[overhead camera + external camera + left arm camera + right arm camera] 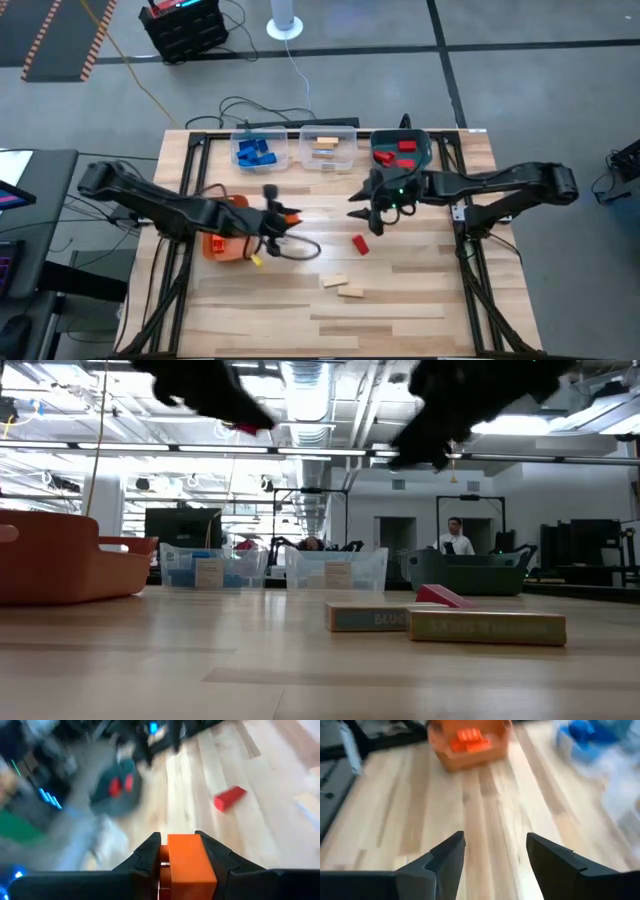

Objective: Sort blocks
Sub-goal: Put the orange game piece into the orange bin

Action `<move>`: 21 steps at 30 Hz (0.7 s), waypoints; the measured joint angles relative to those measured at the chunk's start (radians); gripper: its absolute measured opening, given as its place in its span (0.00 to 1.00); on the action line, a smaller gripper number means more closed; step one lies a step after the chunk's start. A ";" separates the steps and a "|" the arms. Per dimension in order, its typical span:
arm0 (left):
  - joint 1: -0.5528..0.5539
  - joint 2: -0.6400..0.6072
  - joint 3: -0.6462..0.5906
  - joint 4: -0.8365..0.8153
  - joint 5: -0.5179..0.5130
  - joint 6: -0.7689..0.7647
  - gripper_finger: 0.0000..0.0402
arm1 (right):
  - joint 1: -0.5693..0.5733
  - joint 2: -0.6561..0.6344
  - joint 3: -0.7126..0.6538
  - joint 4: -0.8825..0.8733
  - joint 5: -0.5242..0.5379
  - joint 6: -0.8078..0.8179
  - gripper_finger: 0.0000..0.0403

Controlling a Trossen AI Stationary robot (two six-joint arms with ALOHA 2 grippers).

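My left gripper hangs over the table's middle, just right of the orange bin, and is shut on an orange block. My right gripper hovers open in front of the teal bin, and nothing lies between its fingers. A red block lies flat on the table below it. Two tan blocks lie side by side nearer the front edge. Blue blocks sit in one clear bin, tan pieces in the other, red ones in the teal bin. My left gripper pinches the orange block between its two fingers, one on each side face. The block's end stays within the fingertips. It is lifted clear of the table.
The three bins stand in a row along the far edge. The orange bin holds several orange blocks. A black cable loop hangs from my left arm near the gripper. Bare wood shows toward the front right. A person stands in the room beyond.
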 joint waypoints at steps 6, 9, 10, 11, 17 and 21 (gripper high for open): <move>-0.044 -0.096 0.001 -0.597 0.007 -0.603 0.22 | 0.047 0.001 -0.137 0.014 0.061 0.068 0.61; -0.058 -0.090 -0.007 -0.921 0.041 -0.923 0.24 | 0.066 0.012 -0.161 0.039 0.078 0.087 0.61; -0.061 -0.088 -0.018 -0.980 0.056 -1.001 0.24 | 0.074 0.019 -0.164 0.049 0.089 0.093 0.61; -0.065 -0.087 -0.036 -1.013 0.070 -1.057 0.24 | 0.081 0.024 -0.167 0.072 0.092 0.092 0.61; -0.071 -0.086 -0.153 -0.984 0.163 -1.179 0.26 | 0.104 0.021 -0.169 0.115 0.097 0.085 0.61; -0.071 -0.087 -0.176 -0.983 0.170 -1.210 0.29 | 0.115 0.020 -0.169 0.126 0.099 0.085 0.61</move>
